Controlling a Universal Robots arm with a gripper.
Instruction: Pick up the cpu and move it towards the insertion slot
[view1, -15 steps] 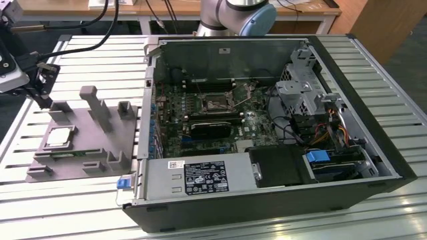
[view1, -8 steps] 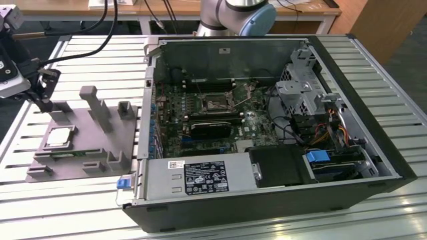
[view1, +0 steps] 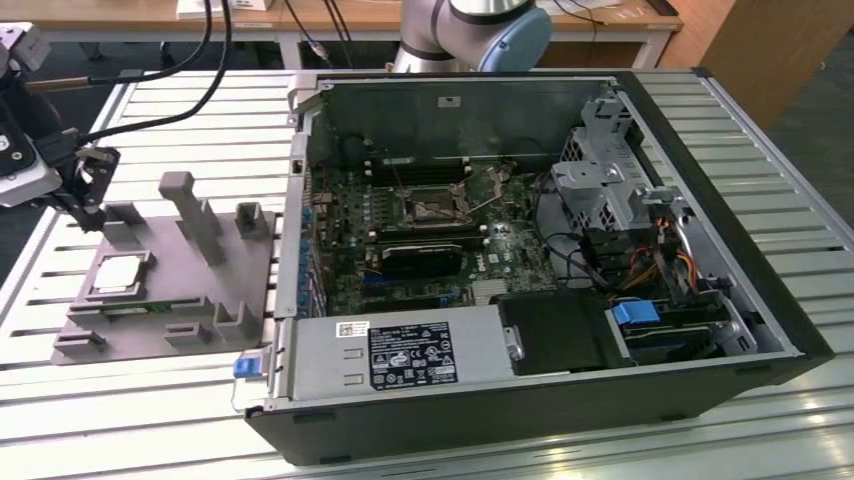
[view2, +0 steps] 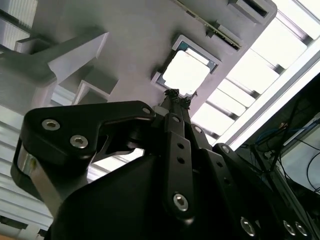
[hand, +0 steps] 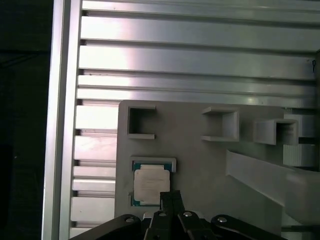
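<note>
The cpu (view1: 118, 272), a flat silvery square chip, lies in a recess of the grey plastic tray (view1: 187, 300) at the exterior view's left. My gripper (view1: 94, 220) hangs just above and behind it, apart from it. Both wrist views show the cpu (view2: 186, 72) (hand: 150, 182) just past the black fingertips (view2: 176, 96) (hand: 170, 198), which are pressed together with nothing between them. The insertion slot (view1: 430, 205), a metal-framed socket with a dark centre, sits on the motherboard inside the open computer case.
The tray carries upright posts (view1: 187, 210) and a thin green circuit strip (view1: 134, 308). The open case (view1: 534, 250) holds a power supply (view1: 400, 355), drive cage (view1: 601, 190) and cables. The arm's base (view1: 481, 30) stands behind it. Everything rests on a slatted aluminium table (view1: 134, 420).
</note>
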